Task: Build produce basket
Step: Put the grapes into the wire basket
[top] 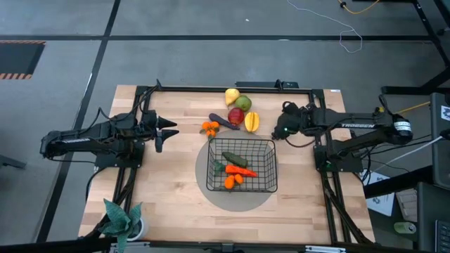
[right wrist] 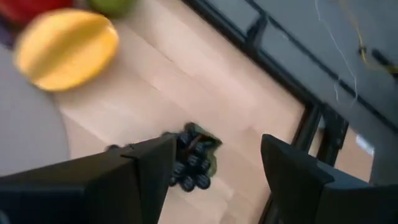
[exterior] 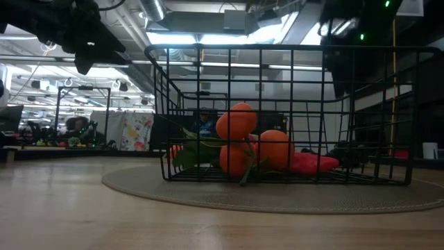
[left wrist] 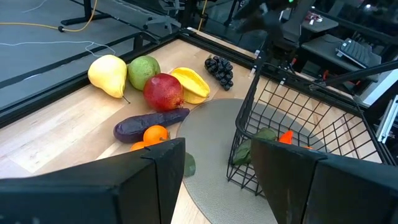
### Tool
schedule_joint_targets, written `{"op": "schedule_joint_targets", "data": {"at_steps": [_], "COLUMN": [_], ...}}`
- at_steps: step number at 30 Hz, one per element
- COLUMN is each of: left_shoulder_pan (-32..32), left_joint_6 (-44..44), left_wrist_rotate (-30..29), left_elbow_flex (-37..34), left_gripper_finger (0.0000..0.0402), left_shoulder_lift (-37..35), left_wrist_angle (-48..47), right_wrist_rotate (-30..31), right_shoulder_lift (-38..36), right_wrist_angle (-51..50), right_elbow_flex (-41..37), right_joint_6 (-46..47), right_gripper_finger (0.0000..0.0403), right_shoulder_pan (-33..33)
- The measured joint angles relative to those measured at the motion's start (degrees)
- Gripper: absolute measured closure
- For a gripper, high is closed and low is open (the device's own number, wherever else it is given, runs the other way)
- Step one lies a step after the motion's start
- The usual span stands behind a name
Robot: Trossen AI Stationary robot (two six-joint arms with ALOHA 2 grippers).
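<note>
From above, you see the basket (top: 242, 166) on a round grey mat (top: 239, 200) mid-bench, already holding a cucumber (top: 234, 159), carrot (top: 241, 171) and oranges (top: 230, 182). Still out, at its twelve o'clock: pear (top: 231, 96), green apple (top: 243, 104), red apple (top: 236, 116), ridged yellow fruit (top: 252, 122), eggplant (top: 223, 122), more oranges (top: 209, 128). About a third done, I judge.

At bench level, glossy oranges show through thin black wire.

Your left claw (left wrist: 211, 177) stands open and empty, facing the smooth eggplant.

Your right claw (right wrist: 211, 165) hangs open over the knobbly dark grapes (right wrist: 193, 163), at the basket's one o'clock.
</note>
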Motion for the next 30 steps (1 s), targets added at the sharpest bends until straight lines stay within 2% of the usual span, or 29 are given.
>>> {"op": "schedule_joint_targets", "data": {"at_steps": [6, 10, 22, 30], "left_shoulder_pan": [-0.02, 0.0, -0.02, 0.0], "left_joint_6": [0.0, 0.0, 0.0, 0.0], "left_wrist_rotate": [0.0, 0.0, 0.0, 0.0], "left_elbow_flex": [0.0, 0.0, 0.0, 0.0], "left_gripper_finger": [0.023, 0.023, 0.023, 0.023], "left_shoulder_lift": [0.0, 0.0, 0.0, 0.0], "left_wrist_angle": [0.0, 0.0, 0.0, 0.02], "right_wrist_rotate": [-13.19, -17.56, -19.72, -15.6], "right_shoulder_lift": [0.04, 0.02, 0.02, 0.0], "right_wrist_angle": [6.46, 14.64, 24.29, 36.14], "right_elbow_flex": [-6.03, -10.06, -18.87, -25.4], "right_joint_6": [-3.54, -6.21, 1.7, 4.55], "right_gripper_finger": [0.0179, 0.0179, 0.0179, 0.0179], "right_shoulder_pan": [-8.59, -11.07, -12.29, -12.29]}}
